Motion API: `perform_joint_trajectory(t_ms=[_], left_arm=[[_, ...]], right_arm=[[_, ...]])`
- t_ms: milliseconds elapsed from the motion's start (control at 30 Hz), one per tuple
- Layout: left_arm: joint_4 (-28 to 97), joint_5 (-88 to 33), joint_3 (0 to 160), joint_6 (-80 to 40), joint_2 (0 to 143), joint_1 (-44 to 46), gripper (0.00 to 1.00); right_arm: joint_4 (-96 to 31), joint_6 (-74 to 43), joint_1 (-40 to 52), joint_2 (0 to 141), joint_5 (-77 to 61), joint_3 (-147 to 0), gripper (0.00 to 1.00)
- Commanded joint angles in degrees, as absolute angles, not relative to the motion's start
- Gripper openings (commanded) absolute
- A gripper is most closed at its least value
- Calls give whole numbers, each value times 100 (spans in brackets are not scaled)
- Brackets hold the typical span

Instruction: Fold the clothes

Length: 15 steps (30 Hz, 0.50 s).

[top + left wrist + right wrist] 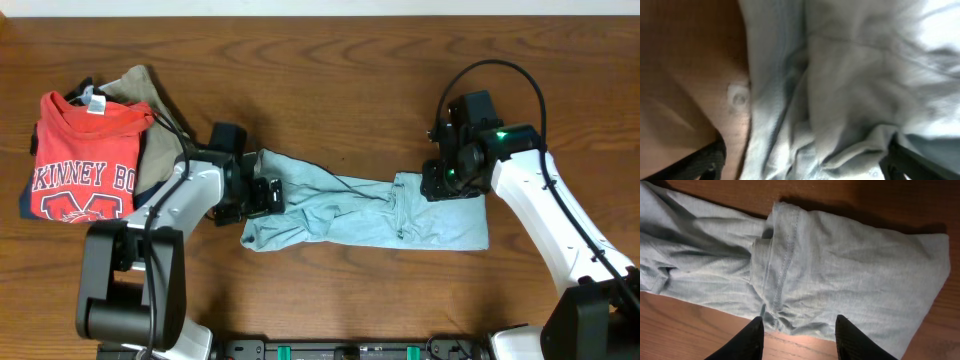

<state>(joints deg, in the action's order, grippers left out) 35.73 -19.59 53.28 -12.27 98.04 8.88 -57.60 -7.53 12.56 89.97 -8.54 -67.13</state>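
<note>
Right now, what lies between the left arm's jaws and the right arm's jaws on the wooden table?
Only the rumpled pale blue-grey thin-fabric garment, stretched from one set of jaws to the other. The overhead view shows it.

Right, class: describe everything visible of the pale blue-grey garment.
The pale blue-grey thin-fabric garment lies crumpled in a long band on the brown wooden table. A stitched hem crosses it. The open left end effector straddles its left end; the open right end effector is over an edge near its right end.
</note>
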Motion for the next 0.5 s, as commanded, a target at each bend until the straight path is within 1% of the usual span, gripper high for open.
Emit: perform_joint_trajectory(t_ms=[0, 67, 133, 167, 267, 333, 367, 467], left_arm=[[3212, -2504, 4950, -1212, 9887, 897, 95], [3022, -2558, 4840, -1214, 9887, 897, 89], [2965, -2556, 4818, -1212, 9887, 897, 79], [2945, -2556, 4818, -1212, 9887, 897, 72], [2932, -2554, 4823, -1212, 9887, 895, 39], [2891, -2547, 4829, -1192, 9878, 893, 13], [2880, -2545, 4853, -1129, 9872, 869, 6], [3046, -2226, 5063, -1125, 9826, 716, 6]], right_arm=[[-5774, -875, 1177, 8969, -836, -6785, 44], [-5776, -875, 1177, 8969, -836, -6785, 44], [-5776, -873, 1177, 8969, -836, -6785, 44], [-5787, -873, 1175, 8969, -829, -6785, 44], [-5828, -875, 1125, 8969, -622, -6785, 44], [-5876, -880, 1072, 8969, -443, -6785, 44], [-5916, -930, 1017, 8969, -301, -6785, 44], [-6036, -985, 799, 8969, 23, -6785, 44]])
